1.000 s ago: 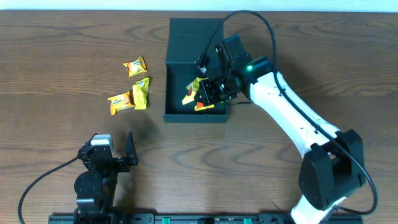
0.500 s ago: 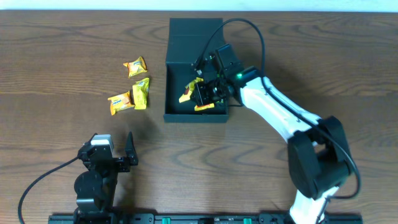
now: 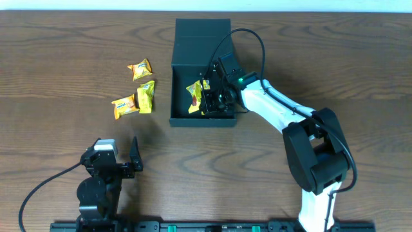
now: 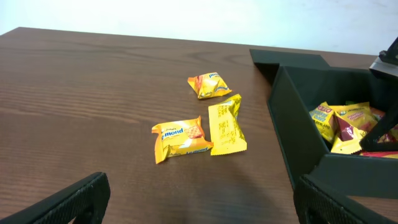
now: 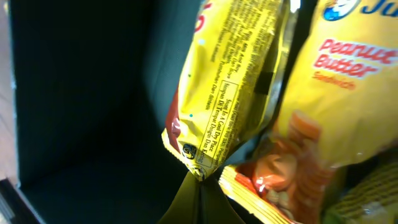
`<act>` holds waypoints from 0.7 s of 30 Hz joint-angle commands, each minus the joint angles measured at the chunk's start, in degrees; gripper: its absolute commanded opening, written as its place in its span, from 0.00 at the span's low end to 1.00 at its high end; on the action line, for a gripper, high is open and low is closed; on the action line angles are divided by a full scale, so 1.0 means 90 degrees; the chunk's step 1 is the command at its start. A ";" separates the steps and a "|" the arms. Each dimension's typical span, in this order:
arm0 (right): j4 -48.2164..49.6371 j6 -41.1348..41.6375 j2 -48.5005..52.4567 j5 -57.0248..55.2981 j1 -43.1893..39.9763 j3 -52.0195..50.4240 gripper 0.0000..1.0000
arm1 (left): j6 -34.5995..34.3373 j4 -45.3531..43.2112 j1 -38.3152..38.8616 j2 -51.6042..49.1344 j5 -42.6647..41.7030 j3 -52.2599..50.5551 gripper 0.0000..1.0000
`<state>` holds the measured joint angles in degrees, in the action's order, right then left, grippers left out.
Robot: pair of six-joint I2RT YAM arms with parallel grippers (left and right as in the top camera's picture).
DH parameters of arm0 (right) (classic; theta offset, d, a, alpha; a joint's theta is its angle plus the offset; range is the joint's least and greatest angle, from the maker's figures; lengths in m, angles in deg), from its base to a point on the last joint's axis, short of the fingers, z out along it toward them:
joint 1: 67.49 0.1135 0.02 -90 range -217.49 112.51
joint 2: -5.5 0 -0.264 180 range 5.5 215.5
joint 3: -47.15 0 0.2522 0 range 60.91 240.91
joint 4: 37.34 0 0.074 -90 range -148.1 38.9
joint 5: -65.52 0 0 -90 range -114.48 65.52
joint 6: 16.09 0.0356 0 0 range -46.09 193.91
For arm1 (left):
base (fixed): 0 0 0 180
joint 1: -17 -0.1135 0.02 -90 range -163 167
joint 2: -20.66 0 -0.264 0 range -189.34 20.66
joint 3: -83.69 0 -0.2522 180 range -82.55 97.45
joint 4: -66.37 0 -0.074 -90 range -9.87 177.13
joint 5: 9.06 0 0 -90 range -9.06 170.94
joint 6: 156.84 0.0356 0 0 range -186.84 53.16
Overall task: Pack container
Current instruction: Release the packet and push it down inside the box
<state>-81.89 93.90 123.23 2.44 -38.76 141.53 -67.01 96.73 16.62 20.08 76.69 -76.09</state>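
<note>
Around: three loose packets (image 3: 147,96) lie on the table (image 3: 58,64) left of the container (image 3: 187,71). Two touch, and the third sits apart, farther back.
In the way: the container's walls ring my right end effector (image 3: 205,100). A peanut butter packet (image 5: 336,93) presses beside it.
Container: far middle of the table, flap lid open and laid back.
Right arm: stretched from the near right edge, wrist dipped inside the container, black cable (image 3: 251,32) arching over it.
Right end effector: closed, pinching a yellow packet (image 5: 236,81) by its crimped edge.
Left arm: folded at the near left edge.
Left end effector (image 4: 205,202): spread wide, holding nothing.
Materials: matte, rigid, square container; glossy, crinkled yellow-orange wrappers; dark wood-grain table.
</note>
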 commanded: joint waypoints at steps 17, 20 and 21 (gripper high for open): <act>0.0005 0.0248 -0.0022 0.0435 0.0049 0.0408 0.34 | -0.0024 0.0211 -0.0039 0.0034 0.0041 -0.0092 0.96; -0.0199 0.0248 -0.0022 0.0265 0.0049 0.0656 0.33 | -0.0024 0.0211 -0.0039 0.0034 0.0041 -0.0092 0.95; -0.0325 0.0248 -0.0022 0.0129 0.0049 0.0767 0.33 | -0.0024 0.0211 -0.0039 0.0034 0.0041 -0.0092 0.96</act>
<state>-84.03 96.07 123.23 4.32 -38.76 145.55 -67.01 96.73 16.62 20.08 76.69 -76.09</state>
